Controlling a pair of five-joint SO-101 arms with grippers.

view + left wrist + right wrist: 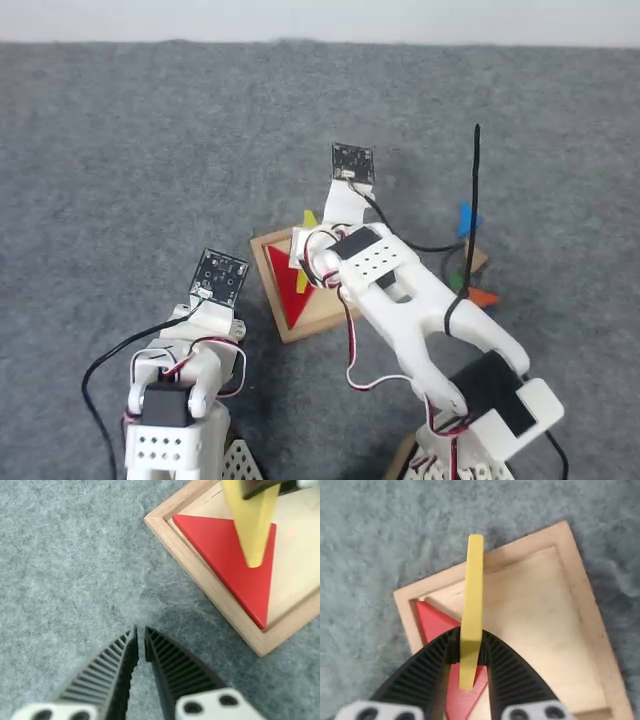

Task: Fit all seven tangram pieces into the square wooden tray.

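High view: wooden tray (300, 328) on the tabletop (150, 130), red triangle (288, 285) seated inside. Left wrist view: left gripper (140, 631), nearly closed and empty, beside the tray. Right wrist view: right gripper (470, 636) pinches a yellow piece (474, 580) edgewise above the tray, likely for lowering in.

1. The counter (120, 130) has a grey, fuzzy, felt-like surface, mottled light and dark, and it reaches both side edges of the high view.
2. A pale, plain strip (320, 18) runs along the counter's far edge; whether it is a wall cannot be told.
3. A white perforated plate (243, 462) lies at the near edge.
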